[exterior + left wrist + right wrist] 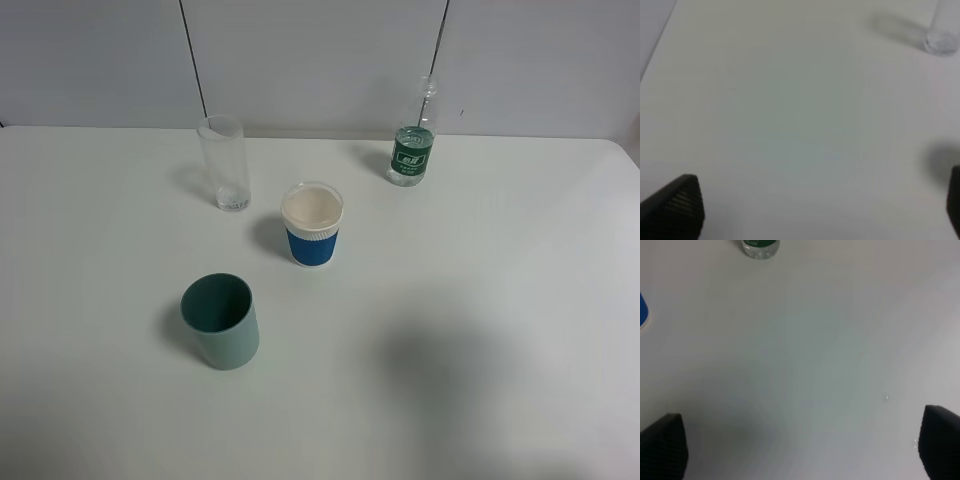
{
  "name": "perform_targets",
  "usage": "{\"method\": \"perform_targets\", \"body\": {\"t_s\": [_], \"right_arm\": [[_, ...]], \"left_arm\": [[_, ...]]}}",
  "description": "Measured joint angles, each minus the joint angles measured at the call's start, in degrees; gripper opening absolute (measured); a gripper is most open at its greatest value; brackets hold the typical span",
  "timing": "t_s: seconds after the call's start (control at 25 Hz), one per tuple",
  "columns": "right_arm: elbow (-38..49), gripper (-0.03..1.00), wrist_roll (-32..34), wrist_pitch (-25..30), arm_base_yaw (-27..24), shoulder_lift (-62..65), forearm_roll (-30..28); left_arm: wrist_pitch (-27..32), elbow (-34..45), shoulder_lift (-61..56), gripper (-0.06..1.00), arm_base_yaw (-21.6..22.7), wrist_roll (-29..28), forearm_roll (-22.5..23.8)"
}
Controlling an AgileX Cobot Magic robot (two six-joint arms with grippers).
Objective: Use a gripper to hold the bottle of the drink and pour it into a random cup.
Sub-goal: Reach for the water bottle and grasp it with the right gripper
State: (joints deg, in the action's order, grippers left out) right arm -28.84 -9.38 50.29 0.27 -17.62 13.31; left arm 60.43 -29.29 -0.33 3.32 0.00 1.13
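Note:
The small clear bottle (pixel 412 150) with a green label stands upright at the back right of the white table. The white paper cup (pixel 313 225) with a blue sleeve stands upright near the middle, its mouth open. Neither arm shows in the exterior high view. My left gripper (pixel 815 210) is open and empty over bare table. My right gripper (pixel 802 445) is open and empty, well short of the bottle's base (pixel 760 246). A blue sliver of the cup (pixel 642 310) shows at the edge of the right wrist view.
A tall clear glass (pixel 224 163) stands at the back left; its base (pixel 941 42) shows in the left wrist view. A teal-green plastic cup (pixel 222 322) stands at the front left. The table (pixel 480 300) runs back to a grey wall.

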Motion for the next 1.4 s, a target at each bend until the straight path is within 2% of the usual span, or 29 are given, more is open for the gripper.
{"method": "perform_targets", "body": {"t_s": [0.28, 0.64, 1.4], "right_arm": [[0.0, 0.93, 0.0, -7.92, 0.0, -12.08, -0.01], [0.0, 0.97, 0.42, -18.55, 0.0, -23.82, -4.54], [-0.04, 0.97, 1.8, -45.43, 0.1, -54.67, -7.13]], "left_arm": [[0.0, 0.0, 0.0, 0.98, 0.0, 0.0, 0.0], [0.0, 0.0, 0.0, 0.98, 0.0, 0.0, 0.0], [0.0, 0.0, 0.0, 0.98, 0.0, 0.0, 0.0]]}}
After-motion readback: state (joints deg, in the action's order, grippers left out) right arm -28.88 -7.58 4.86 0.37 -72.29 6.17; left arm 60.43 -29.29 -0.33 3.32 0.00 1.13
